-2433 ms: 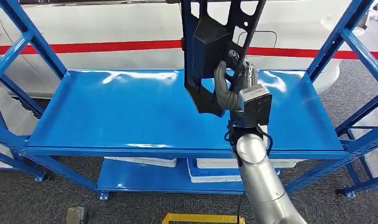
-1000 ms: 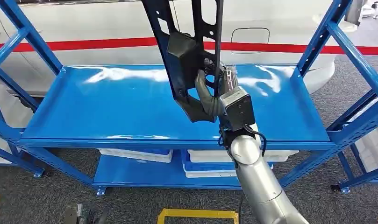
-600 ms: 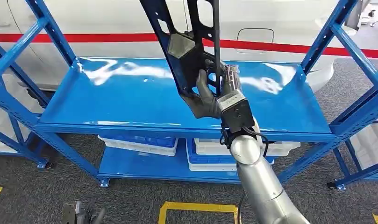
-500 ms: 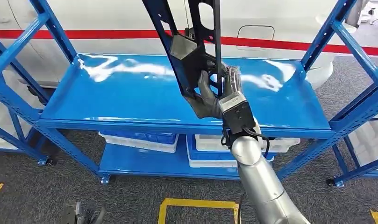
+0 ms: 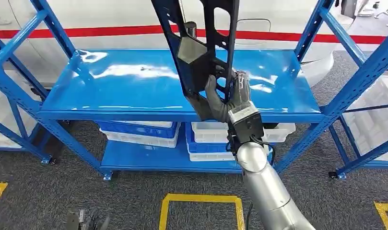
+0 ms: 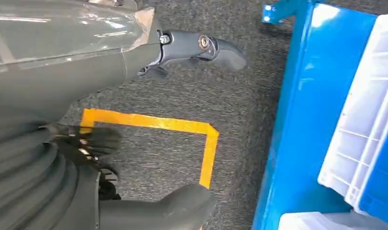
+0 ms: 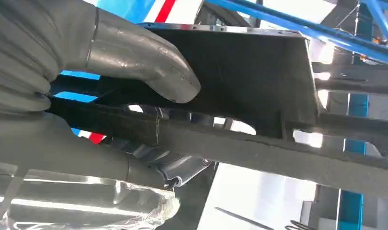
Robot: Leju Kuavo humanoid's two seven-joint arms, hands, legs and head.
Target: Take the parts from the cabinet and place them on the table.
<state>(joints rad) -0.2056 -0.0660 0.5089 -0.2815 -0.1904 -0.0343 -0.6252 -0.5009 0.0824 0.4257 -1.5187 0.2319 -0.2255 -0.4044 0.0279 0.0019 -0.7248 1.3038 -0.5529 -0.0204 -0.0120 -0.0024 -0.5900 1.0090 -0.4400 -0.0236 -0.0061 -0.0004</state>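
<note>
Blue rack, bare top shelf, white bins on lower shelf

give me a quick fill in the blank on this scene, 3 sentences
1. The black part is gripped by the robot's ____ hand.
2. The rack the part is held over is painted ____.
3. The left hand hangs over grey floor marked with ____ tape.

Missing words: right; blue; yellow
</note>
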